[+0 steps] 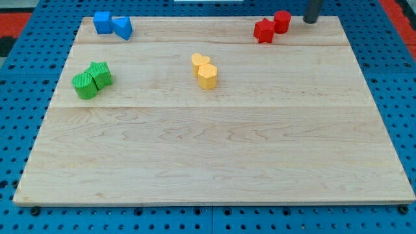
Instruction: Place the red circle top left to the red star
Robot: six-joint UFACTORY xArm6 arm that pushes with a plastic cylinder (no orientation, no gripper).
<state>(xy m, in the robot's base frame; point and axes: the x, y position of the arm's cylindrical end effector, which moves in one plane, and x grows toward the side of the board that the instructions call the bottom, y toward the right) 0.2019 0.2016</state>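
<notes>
The red circle (282,21) stands near the board's top right edge, touching the red star (264,30), which lies just below and to its left. So the circle is at the star's upper right. My tip (311,21) is at the view's top, just right of the red circle with a small gap between them.
A blue cube (102,21) and a blue triangle (122,27) sit at the top left. Two green blocks (84,85) (100,73) lie at the left. Two yellow blocks (200,62) (207,76) lie near the middle top. The wooden board (214,156) rests on a blue pegboard.
</notes>
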